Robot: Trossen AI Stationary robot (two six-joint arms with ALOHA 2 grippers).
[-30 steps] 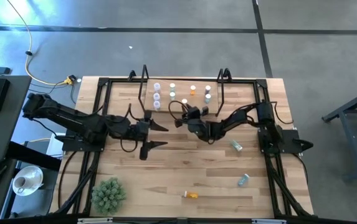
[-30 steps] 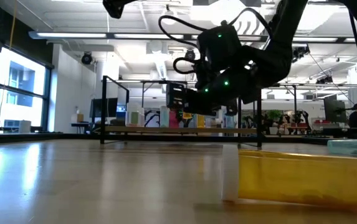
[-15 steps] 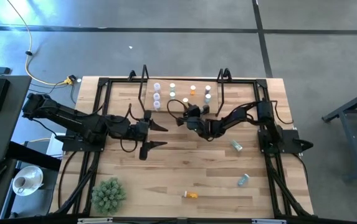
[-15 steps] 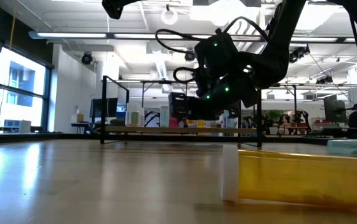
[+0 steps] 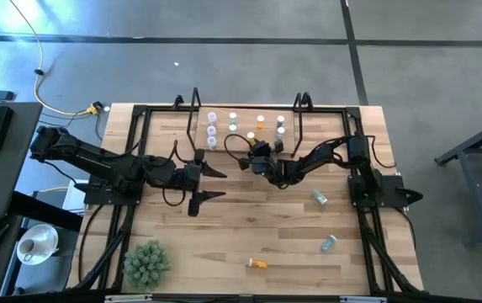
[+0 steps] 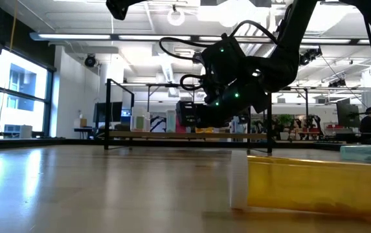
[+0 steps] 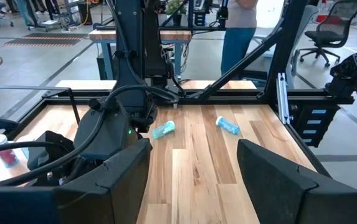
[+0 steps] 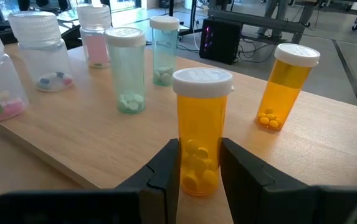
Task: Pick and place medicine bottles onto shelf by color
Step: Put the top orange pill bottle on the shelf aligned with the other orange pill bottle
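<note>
My right hand (image 8: 199,163) is clamped on an orange pill bottle (image 8: 200,134), held upright with its white cap clear above my fingers (image 8: 166,167) so it can stand on the shelf (image 8: 72,146) once I let go. I am carrying it beside the other orange bottle (image 8: 283,87), which stands just off to one side of my hand, because the sorting is by colour; the teal bottles (image 8: 128,71) stand ahead of my hand and the whitish, pink-filled ones beyond them.

From above, my right hand (image 5: 260,156) sits at the shelf's near edge, and the white cap of the bottle in my grip shows there, just ahead of my fingers. My left hand (image 7: 194,168) waits wide open and empty over the bench (image 7: 197,149), well apart from the shelf. Its view shows two teal bottles (image 7: 164,129) lying ahead of it. The low view adds an orange bottle (image 6: 305,184) lying on its side.
</note>
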